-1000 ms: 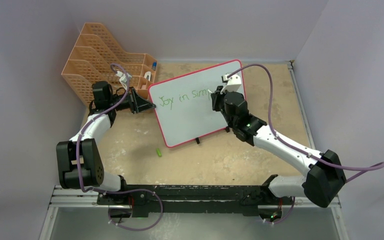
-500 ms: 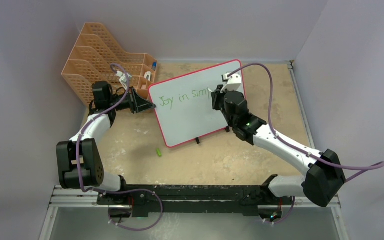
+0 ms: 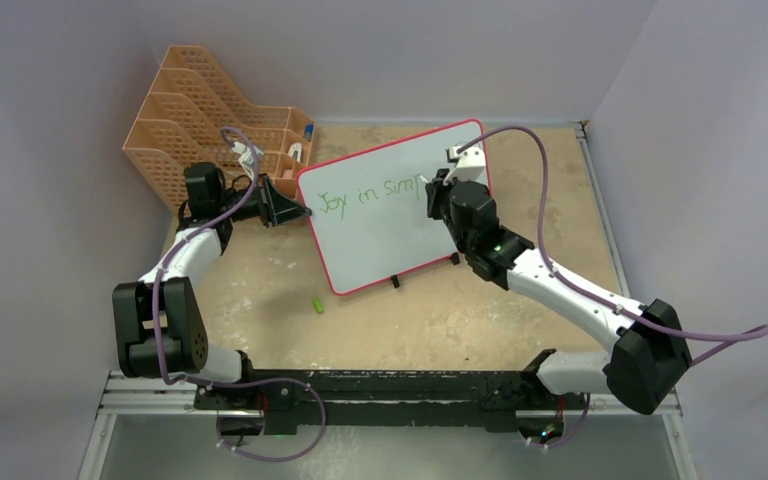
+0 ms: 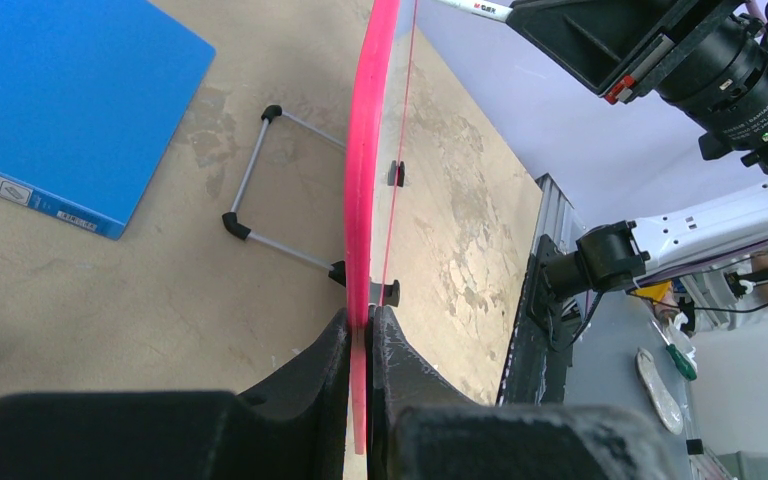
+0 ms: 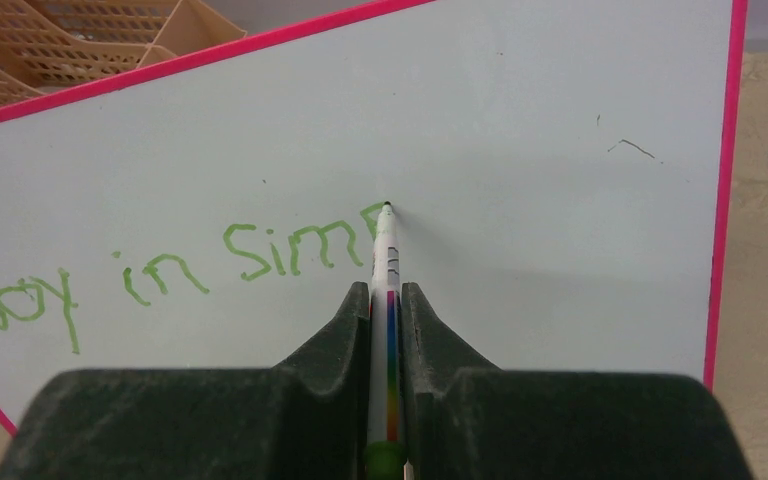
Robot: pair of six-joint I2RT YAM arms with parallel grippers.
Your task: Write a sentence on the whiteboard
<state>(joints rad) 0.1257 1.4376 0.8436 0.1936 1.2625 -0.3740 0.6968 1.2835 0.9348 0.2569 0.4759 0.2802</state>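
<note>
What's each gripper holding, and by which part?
Left gripper clamps the whiteboard by its pink frame edge; right gripper holds the marker by its barrel.

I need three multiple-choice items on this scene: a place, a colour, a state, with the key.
1. The small green object lies: A) on the tan table in front of the white pink-framed whiteboard; B) on the whiteboard; C) in a gripper.
2. The handwritten words are: A) red; B) green; C) black.
3. The left gripper is: A) open; B) shut on the whiteboard's edge; C) holding a pen.
Key: 1A, bare tabletop surrounds it; 2B, the strokes are green; 3B, it pinches the pink frame.
</note>
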